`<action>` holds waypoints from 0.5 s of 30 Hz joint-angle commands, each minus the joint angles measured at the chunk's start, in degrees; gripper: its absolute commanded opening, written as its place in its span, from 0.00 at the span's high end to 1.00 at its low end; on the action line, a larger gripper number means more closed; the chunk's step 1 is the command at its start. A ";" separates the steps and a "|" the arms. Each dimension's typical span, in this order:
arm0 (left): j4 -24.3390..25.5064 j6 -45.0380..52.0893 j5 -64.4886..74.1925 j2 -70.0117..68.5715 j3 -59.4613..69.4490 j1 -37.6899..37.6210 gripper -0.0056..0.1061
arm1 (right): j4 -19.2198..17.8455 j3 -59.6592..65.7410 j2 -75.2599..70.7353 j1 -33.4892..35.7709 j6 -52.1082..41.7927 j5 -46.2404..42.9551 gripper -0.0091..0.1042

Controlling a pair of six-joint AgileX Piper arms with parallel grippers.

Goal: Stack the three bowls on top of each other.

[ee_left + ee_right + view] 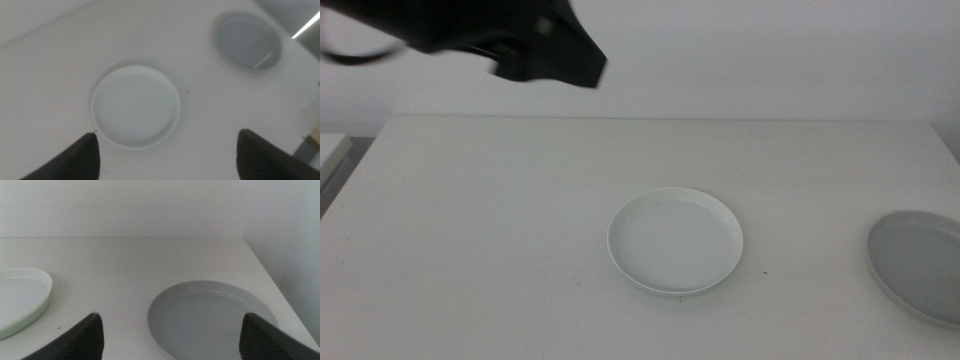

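The left gripper (165,150), jaws spread wide and empty, is held high above the pale mint-green round shallow bowl (136,106), prob. for lining up a grasp, while the right gripper (172,330), also parted w/ nothing held, is kept low just before the grey round shallow bowl (212,312).

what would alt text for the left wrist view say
A pale mint green shallow round dish lies on a white table, seen from above, between the open dark jaws of the left end effector, which is empty. A grey shallow round dish sits apart from it, near the table's edge.
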 commanded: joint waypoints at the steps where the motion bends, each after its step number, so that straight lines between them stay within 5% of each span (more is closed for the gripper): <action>1: -0.92 0.33 1.31 -4.05 -0.11 0.00 0.11 | -0.33 0.20 -0.29 -0.07 -0.33 -0.50 0.10; 15: -0.71 -1.50 -1.41 -21.90 4.43 0.00 0.11 | -0.33 0.20 -0.29 -0.07 -0.33 -0.50 0.10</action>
